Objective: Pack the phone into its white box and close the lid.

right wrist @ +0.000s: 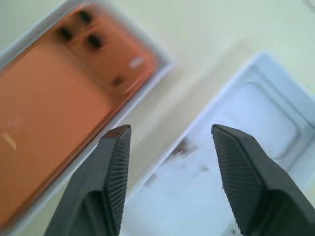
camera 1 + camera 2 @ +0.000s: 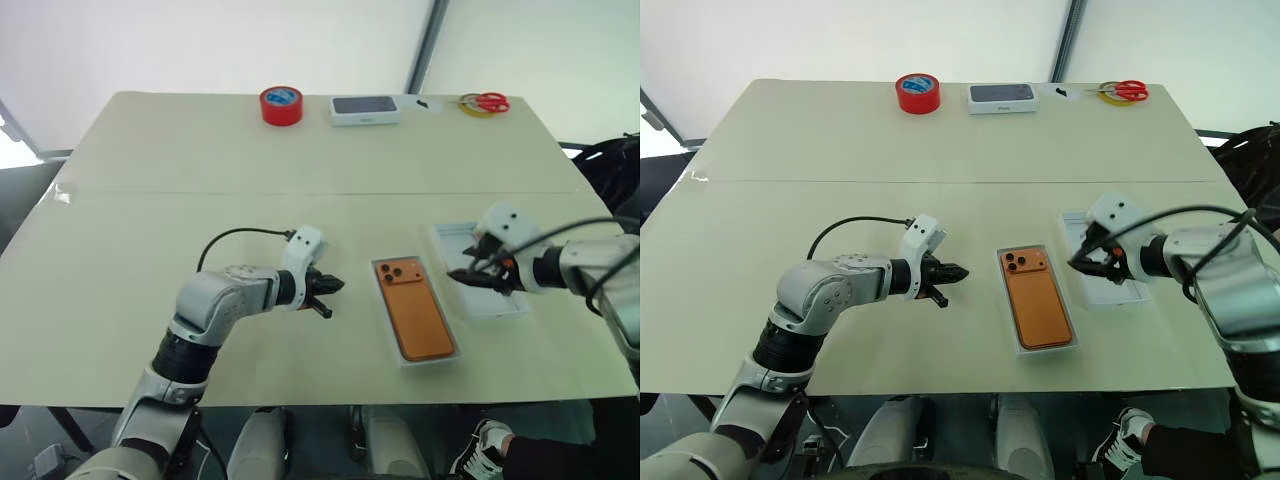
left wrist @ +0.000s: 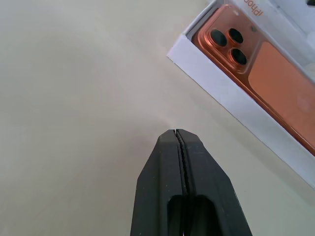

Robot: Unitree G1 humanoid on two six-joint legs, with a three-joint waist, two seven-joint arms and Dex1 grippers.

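Note:
The orange phone [image 2: 413,308] lies back up, its lenses at the far end, inside the white box [image 3: 216,81] near the table's front centre. Just right of it lies a shallow white walled piece [image 2: 500,300], open side up, which I take for the lid; a rounded recess shows inside it [image 1: 266,113]. My right gripper [image 2: 462,268] hovers over that piece's near left edge, open, with nothing between its fingers [image 1: 115,167]. My left gripper [image 2: 338,286] is shut and empty, a short way left of the box, pointing toward it.
Along the far edge stand a red tape roll [image 2: 282,104], a white box with a dark phone picture [image 2: 366,109] and red-handled scissors [image 2: 487,102] on a yellow ring. The table's front edge [image 2: 300,403] runs just below the box.

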